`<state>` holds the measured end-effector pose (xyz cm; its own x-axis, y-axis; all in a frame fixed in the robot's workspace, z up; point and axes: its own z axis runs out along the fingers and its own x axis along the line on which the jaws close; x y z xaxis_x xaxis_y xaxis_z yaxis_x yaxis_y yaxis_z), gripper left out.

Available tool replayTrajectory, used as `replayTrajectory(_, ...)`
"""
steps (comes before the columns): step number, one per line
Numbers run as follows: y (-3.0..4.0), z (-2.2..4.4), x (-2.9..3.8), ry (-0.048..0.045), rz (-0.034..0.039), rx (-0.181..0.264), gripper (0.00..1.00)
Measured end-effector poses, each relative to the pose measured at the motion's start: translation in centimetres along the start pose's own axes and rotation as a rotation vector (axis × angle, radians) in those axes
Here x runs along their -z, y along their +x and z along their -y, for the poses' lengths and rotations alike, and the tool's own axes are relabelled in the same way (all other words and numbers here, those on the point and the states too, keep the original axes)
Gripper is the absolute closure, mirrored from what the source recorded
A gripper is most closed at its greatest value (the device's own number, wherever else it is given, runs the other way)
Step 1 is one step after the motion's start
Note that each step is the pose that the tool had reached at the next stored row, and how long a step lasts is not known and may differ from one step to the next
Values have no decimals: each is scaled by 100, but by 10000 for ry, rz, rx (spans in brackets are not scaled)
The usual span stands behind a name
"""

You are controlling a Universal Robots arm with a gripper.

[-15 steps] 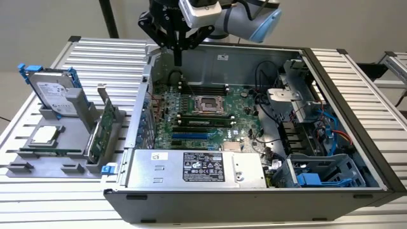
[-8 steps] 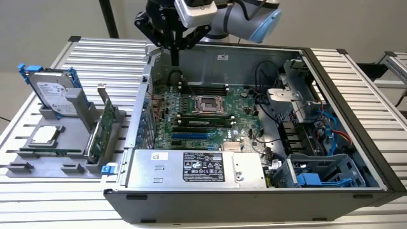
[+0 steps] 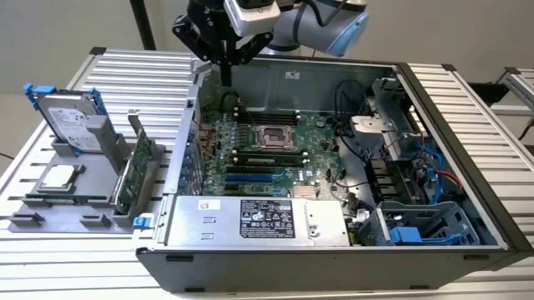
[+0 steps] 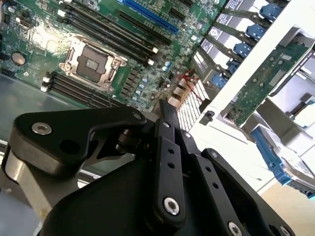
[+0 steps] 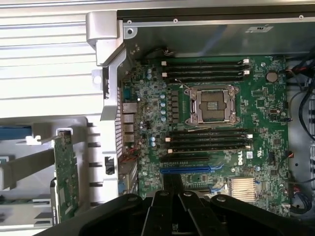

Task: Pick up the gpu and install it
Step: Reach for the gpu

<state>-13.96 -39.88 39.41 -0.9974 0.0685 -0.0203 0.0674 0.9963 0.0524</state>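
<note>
The gpu (image 3: pixel 136 167) stands on edge in a grey holder (image 3: pixel 84 220) on the table, at the exterior view's left of the open computer case (image 3: pixel 334 262). Its green board face shows in both wrist views (image 4: pixel 268 81) (image 5: pixel 64 182). My gripper (image 3: pixel 225 80) hangs above the back left corner of the case, well apart from the gpu. Its black fingers are shut with nothing between them, as both wrist views (image 4: pixel 165 105) (image 5: pixel 172 181) show. Below it lies the green motherboard (image 3: pixel 267 150) with a blue slot (image 3: pixel 250 177).
A silver hard drive (image 3: pixel 71 125) with blue rails stands at the holder's back. A processor (image 3: pixel 59 178) and a narrow memory stick (image 3: pixel 59 200) lie in the holder too. Inside the case sit a power supply (image 3: pixel 250 222), cables (image 3: pixel 434 169) and a drive cage (image 3: pixel 417 228).
</note>
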Motion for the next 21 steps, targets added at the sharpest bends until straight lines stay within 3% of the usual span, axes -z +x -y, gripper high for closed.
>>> replayTrajectory(21,204,14,5,0,-1,3,100)
